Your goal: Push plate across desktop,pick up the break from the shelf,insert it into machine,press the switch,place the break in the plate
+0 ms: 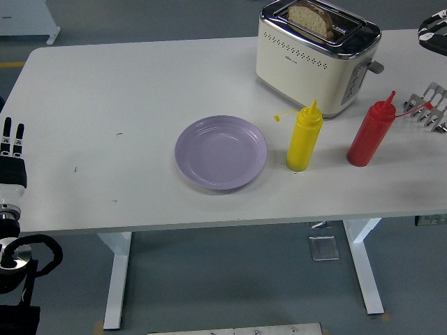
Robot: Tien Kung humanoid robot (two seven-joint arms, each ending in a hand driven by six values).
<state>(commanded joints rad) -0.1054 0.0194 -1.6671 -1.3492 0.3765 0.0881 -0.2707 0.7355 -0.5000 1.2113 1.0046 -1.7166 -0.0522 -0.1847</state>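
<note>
Right hand (434,31) shows only as a small dark and white sliver at the upper right edge of the view, above the table's far right corner; whether its fingers are spread or curled cannot be told, and nothing is seen in it. Left hand (11,150) rests at the left edge, off the table's near left side, fingers straight and holding nothing.

From the right hand, the slice of bread (311,18) lies to the left and close by. It stands upright in the slot of a cream and chrome toaster (307,59) at the far right of the white table (105,105), its top half raised above the slot. The slice's long axis runs along the slot, slanting from upper left to lower right. It looks light brown with a darker crust. The right hand is by far the nearer.

Toward the near edge and further left lies a lilac plate (221,152), with nothing on it. A yellow squeeze bottle (304,138) and a red squeeze bottle (370,132) stand between toaster and near edge. A metal rack (429,105) sits at the right edge.
</note>
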